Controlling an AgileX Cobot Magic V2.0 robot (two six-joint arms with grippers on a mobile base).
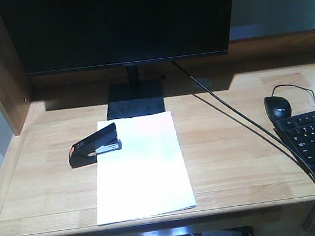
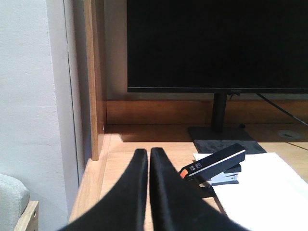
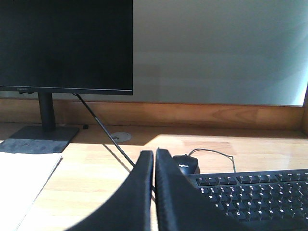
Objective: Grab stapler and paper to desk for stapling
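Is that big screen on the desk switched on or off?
Off, it seems: the monitor is uniformly black in all three views, with no picture or glow.

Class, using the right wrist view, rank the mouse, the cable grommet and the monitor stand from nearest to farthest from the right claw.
1. Mouse, just beyond the right claw, slightly right.
2. Cable grommet, farther back, left.
3. Monitor stand, far left, by the back.

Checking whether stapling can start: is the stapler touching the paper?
Touching. In the front view the stapler has its jaw end over the paper's upper left corner; the left wrist view shows the same overlap.
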